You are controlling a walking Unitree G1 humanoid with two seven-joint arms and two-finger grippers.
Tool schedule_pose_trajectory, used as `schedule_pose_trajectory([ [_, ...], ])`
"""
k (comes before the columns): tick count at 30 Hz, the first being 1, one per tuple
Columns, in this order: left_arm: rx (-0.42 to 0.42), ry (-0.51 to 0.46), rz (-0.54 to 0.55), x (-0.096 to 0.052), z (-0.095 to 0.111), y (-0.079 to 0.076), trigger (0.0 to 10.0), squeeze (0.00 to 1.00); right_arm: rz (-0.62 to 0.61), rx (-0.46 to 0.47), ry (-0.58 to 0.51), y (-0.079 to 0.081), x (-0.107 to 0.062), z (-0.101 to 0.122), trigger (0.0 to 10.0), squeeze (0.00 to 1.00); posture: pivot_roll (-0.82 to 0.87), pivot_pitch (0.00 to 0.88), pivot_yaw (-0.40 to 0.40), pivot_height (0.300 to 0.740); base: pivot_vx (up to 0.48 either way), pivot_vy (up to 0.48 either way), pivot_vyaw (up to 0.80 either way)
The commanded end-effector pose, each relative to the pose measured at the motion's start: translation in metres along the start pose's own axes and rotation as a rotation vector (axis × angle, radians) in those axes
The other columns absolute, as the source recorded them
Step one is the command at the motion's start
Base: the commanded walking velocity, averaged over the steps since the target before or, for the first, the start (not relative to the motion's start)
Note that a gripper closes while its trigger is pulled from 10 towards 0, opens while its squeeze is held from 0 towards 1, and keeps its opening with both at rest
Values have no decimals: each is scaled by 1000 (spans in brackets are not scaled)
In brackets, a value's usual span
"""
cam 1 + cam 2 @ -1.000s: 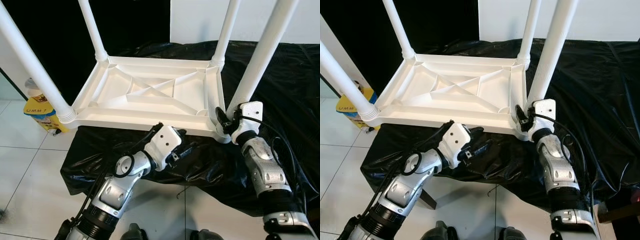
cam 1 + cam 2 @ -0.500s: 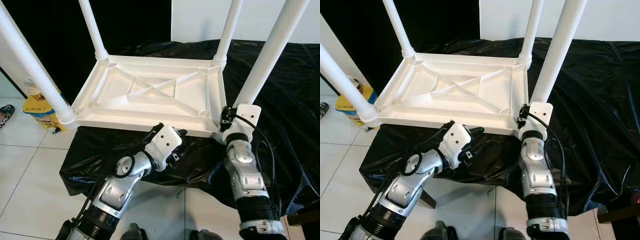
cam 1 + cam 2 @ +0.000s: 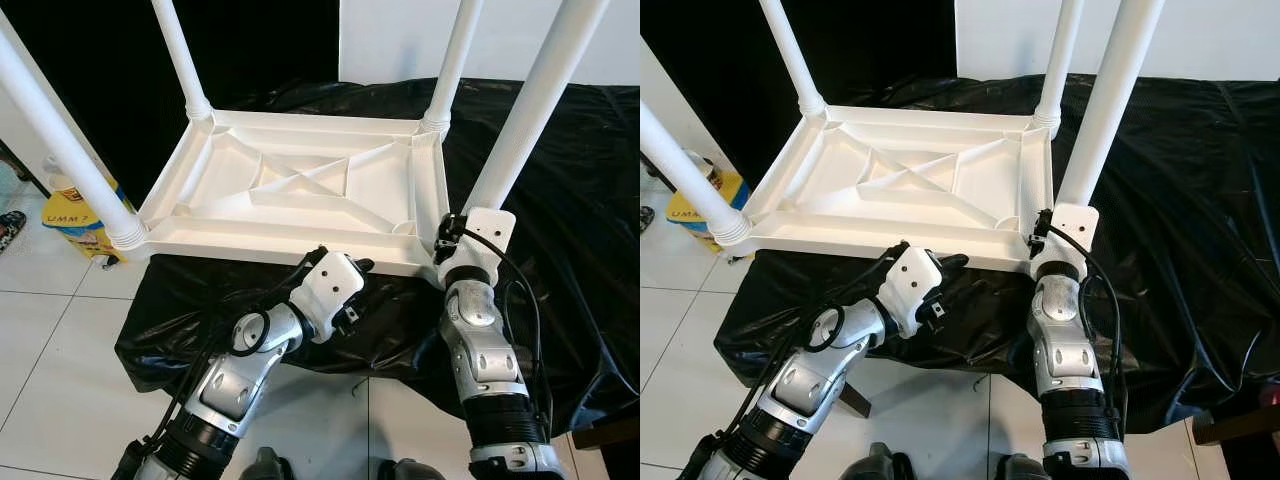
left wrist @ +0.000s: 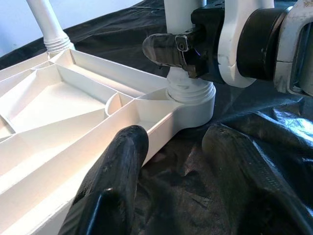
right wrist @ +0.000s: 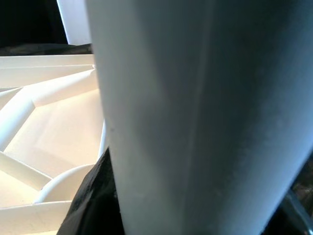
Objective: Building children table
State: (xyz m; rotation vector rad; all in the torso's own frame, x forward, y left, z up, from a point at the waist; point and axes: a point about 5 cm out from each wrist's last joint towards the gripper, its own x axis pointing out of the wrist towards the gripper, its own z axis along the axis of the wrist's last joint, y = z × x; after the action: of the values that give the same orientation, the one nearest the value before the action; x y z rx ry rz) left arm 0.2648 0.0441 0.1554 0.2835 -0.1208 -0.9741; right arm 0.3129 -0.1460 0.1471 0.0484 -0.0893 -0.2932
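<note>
A: Where's the table top (image 3: pixel 300 190) rn?

B: Upside down on the black cloth (image 3: pixel 560 200), ribs facing up; four white legs standing in the corner sockets — the near-right leg (image 3: pixel 530 110) is the one being worked.

A: And the grippers?

B: Right gripper (image 4: pixel 178 46) is at the base of that leg, just above the socket collar (image 4: pixel 188 93); one black finger lies against the leg; can't tell if it's clenched or just resting there. Left gripper (image 4: pixel 181 171) hangs by the near edge of the top, fingers spread, one just beside the rim, one over the cloth; holding nothing.

A: What could go wrong?

B: I'd guess the leg isn't fully seated yet; if the right arm pushes or twists off-axis the leg could tilt or pop out; the top could also slide on the slick cloth, since nothing's bracing it — the left isn't gripping the rim. Also the yellow box (image 3: pixel 75 220) on the floor sits close under the near-left leg (image 3: pixel 60 140); a shove that way may knock it.
</note>
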Motion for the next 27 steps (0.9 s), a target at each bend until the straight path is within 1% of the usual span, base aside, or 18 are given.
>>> schedule_pose_trajectory([
  [1,6,1,2,-1,-1,-1,10000,0,17,-5,70,1,-7,-15,10000,1000,42,76,15,740,0,0,0],
  [2,6,1,2,-1,-1,-1,10000,0,17,-5,70,1,-7,-15,10000,1000,42,76,15,740,0,0,0],
  [4,6,-1,2,0,0,-1,10000,0,46,-8,34,1,-7,-10,10000,1000,41,76,14,740,0,0,0],
  [8,7,-2,1,0,0,-2,10000,0,86,-7,14,-1,-6,-8,10000,1000,39,77,15,740,0,0,0],
  [10,6,-3,2,0,0,-2,10000,0,164,0,-8,-8,-4,-6,10000,1000,38,78,14,740,0,0,0],
  [11,6,-3,2,0,0,-2,10000,0,164,0,-8,-8,-4,-6,10000,1000,38,78,14,740,0,0,0],
  [12,7,-2,3,0,0,-2,10000,0,217,-5,-30,-14,-3,-3,10000,1000,38,79,14,740,0,0,0],
  [13,7,-2,3,0,0,-2,10000,0,217,-5,-30,-14,-3,-3,10000,1000,38,79,14,740,0,0,0],
  [14,7,-2,5,0,0,-1,10000,0,277,-16,-43,-20,-1,-1,10000,1000,38,80,14,740,0,0,0],
  [15,7,-2,5,0,0,-1,10000,0,277,-16,-43,-20,-1,-1,10000,1000,38,80,14,740,0,0,0],
  [17,8,-2,8,0,0,0,10000,0,367,-38,-24,-31,3,-1,10000,1000,38,81,14,740,0,0,0],
  [18,9,-3,10,0,0,0,10000,0,411,-56,-14,-35,6,-1,10000,102,37,82,15,740,0,0,0],
  [20,9,-3,10,0,0,0,10000,0,411,-56,-14,-35,6,-1,10000,102,37,82,15,740,0,0,0],
  [21,9,-4,12,0,0,1,10000,0,460,-76,-4,-40,10,0,10000,0,35,81,17,740,0,0,0],
  [23,9,-4,12,0,0,1,10000,0,460,-76,-4,-40,10,0,10000,0,35,81,17,740,0,0,0],
  [25,10,-8,13,1,1,2,10000,0,596,-119,21,-44,17,2,10000,0,34,80,21,740,0,0,0],
  [26,10,-8,13,1,1,2,10000,0,596,-119,21,-44,17,2,10000,0,34,80,21,740,0,0,0],
  [27,11,-9,13,1,1,3,10000,0,661,-135,39,-44,19,1,10000,0,35,78,22,740,0,0,0],
])
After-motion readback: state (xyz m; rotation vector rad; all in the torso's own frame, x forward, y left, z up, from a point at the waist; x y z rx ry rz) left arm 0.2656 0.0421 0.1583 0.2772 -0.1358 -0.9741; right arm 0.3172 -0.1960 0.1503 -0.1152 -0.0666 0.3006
